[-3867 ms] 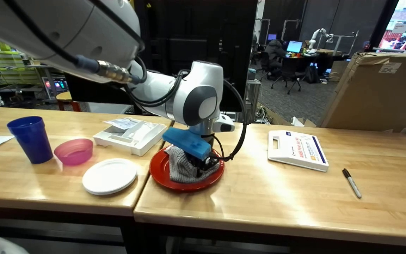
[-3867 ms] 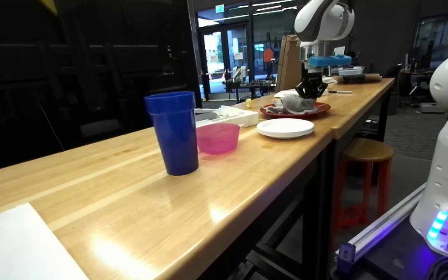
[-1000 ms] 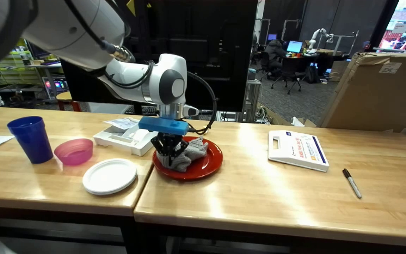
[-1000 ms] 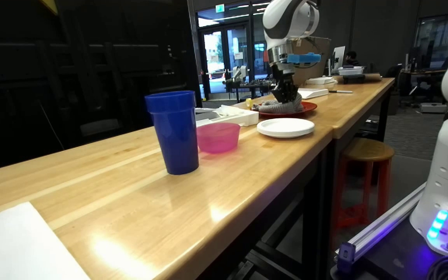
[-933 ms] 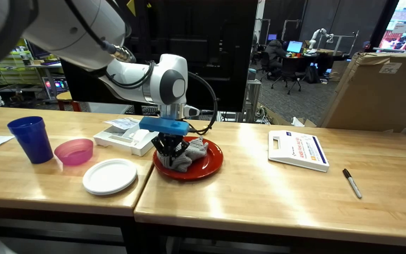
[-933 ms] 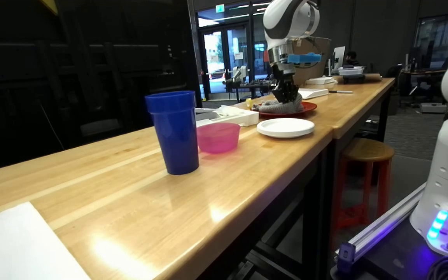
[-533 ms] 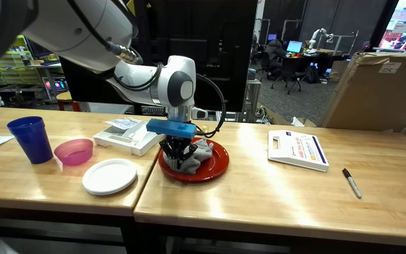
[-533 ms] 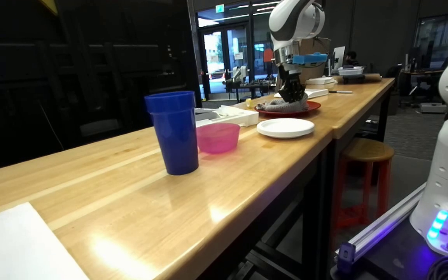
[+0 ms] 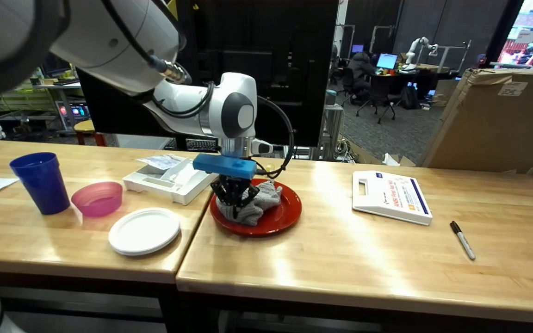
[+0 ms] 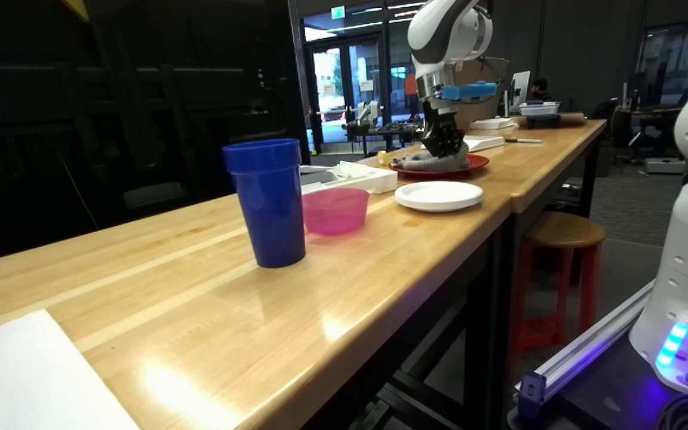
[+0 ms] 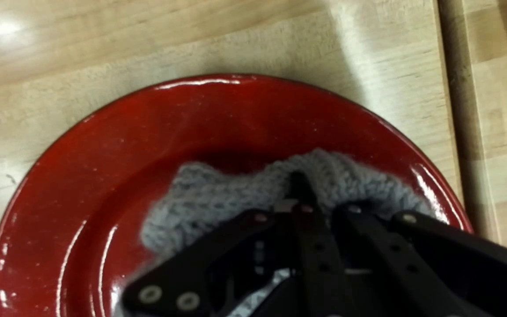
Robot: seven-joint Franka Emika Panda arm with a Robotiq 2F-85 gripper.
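Observation:
A grey knitted cloth (image 9: 266,196) lies bunched on a red plate (image 9: 290,208), seen in both exterior views. My gripper (image 9: 235,212) points down into the cloth's left part. In the wrist view the gripper (image 11: 304,193) has its jaws close together, with folds of the cloth (image 11: 209,193) bunched around them. One dark fingertip shows sunk in the knit; the other is hidden by cloth and linkage. Bare red surface of the plate (image 11: 95,141) curves round the cloth. From the side, the gripper (image 10: 448,152) tilts slightly and touches the cloth (image 10: 427,162).
Left of the red plate stand a stack of white plates (image 9: 144,231), a pink bowl (image 9: 96,199), a blue cup (image 9: 42,185) and an open white box (image 9: 188,187). To its right lie a white first aid case (image 9: 389,196) and a marker (image 9: 462,240). A table seam (image 11: 460,110) runs beside the plate.
Since several seconds ago, gripper and cloth have shifted left and back across the plate. Within the last second, gripper, cloth and plate slid slightly right together. The jaws look unchanged.

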